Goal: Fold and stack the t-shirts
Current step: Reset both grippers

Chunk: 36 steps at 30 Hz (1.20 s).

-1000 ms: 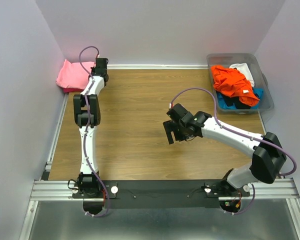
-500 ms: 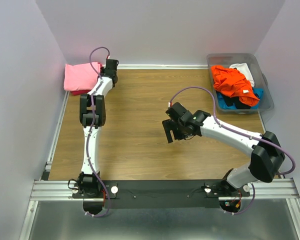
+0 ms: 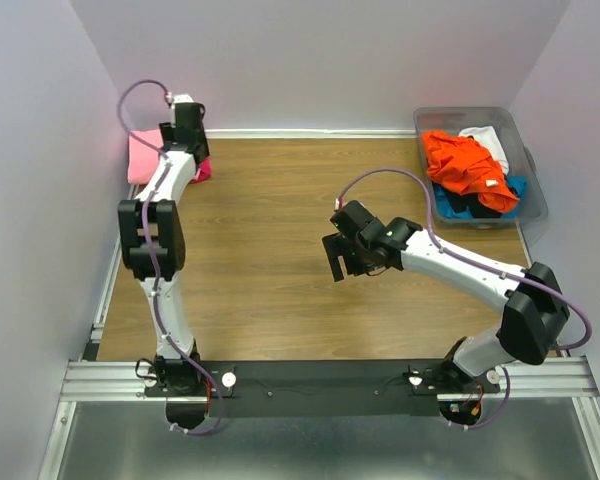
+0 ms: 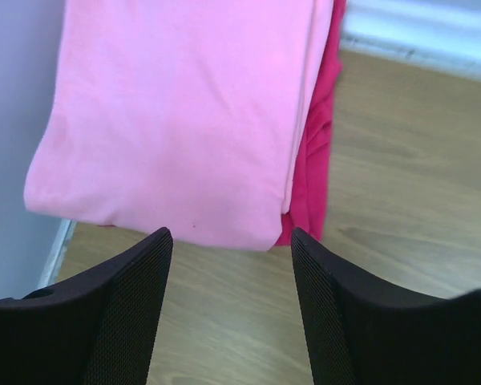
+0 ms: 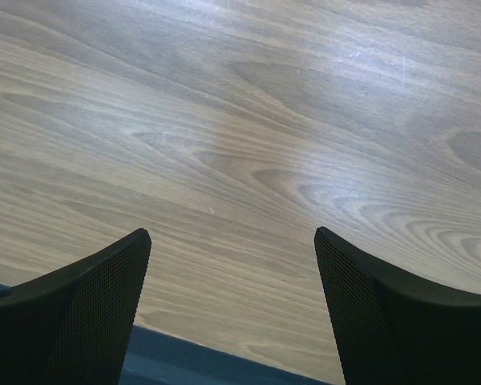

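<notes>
Left jaws are spread with nothing between them, hanging just off the near edge of the light pink t-shirt (image 4: 176, 120). That one's folded flat and sits on top of the hot-pink t-shirt (image 4: 314, 176), which peeks out along one side. Both are tucked into the far left corner of the counter (image 4: 409, 160), right up against the wall (image 4: 16, 120).

Right jaws are spread wide too, empty, over bare wood around mid-counter.

To me this looks like the let-go point of stacking. The trick is to back up and away clean, so the jaws don't drag that fold edge and undo it.

The rest of the shirts, with an orange t-shirt (image 3: 465, 165) on top, sit in the clear bin (image 3: 536, 198) at the far right corner. I'd guess that's the next pick.
</notes>
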Each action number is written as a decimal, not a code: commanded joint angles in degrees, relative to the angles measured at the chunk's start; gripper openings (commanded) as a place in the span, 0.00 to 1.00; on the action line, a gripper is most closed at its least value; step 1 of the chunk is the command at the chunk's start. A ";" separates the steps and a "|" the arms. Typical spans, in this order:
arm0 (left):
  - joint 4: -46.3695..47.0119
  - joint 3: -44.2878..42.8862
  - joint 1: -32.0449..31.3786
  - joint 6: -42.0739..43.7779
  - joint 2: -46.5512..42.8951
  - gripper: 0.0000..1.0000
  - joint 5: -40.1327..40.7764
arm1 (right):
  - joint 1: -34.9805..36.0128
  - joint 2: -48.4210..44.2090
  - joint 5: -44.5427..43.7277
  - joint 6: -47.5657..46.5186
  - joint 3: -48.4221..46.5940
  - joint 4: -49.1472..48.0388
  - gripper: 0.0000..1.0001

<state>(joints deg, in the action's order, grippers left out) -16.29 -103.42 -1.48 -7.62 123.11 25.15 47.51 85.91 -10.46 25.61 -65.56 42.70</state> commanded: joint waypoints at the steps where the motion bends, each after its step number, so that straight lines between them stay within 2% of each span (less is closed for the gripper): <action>1: 7.50 8.02 4.63 -14.16 -8.66 0.66 -9.22 | -0.22 0.14 -3.16 -0.47 -1.85 -1.56 0.90; 4: 9.61 13.23 6.66 -19.53 -11.13 0.60 -13.36 | -0.31 -1.00 -4.74 -0.38 -1.68 -1.83 0.90; 9: 16.01 24.73 7.54 -24.89 -19.29 0.61 -18.90 | -0.57 -5.04 -13.77 1.63 -1.24 -1.74 0.90; 12: 18.58 31.16 7.28 -24.64 -26.06 0.64 -20.13 | -1.80 -8.03 -19.66 3.74 -1.50 -1.74 0.90; 17: 17.79 39.69 4.12 -18.23 -39.42 0.66 -19.52 | -5.92 -11.90 -28.19 6.47 -2.90 -1.74 0.92; 20: 14.64 40.75 1.66 -13.58 -46.36 0.68 -17.59 | -8.91 -12.08 -30.05 6.21 -4.92 -1.74 0.94; 23: 7.54 39.70 -4.56 -8.84 -52.96 0.71 -12.25 | -11.89 -11.82 -32.16 4.81 -6.77 -1.92 0.96; 27: -0.11 37.68 -9.67 -5.49 -62.18 0.73 -8.81 | -14.10 -14.09 -37.07 4.71 -7.83 -2.09 1.00; 30: -5.21 36.88 -11.70 -5.04 -70.09 0.74 -7.05 | -14.19 -18.05 -41.38 4.72 -7.39 -2.27 1.00; 36: -14.02 36.70 -14.70 -6.79 -81.61 0.81 4.99 | -14.28 -28.50 -44.73 2.88 -3.53 -2.27 1.00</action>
<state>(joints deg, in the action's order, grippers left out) -21.45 -66.19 -15.07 -14.41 44.99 19.84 33.52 63.33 -48.49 29.63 -70.85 40.99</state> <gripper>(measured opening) 0.798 0.998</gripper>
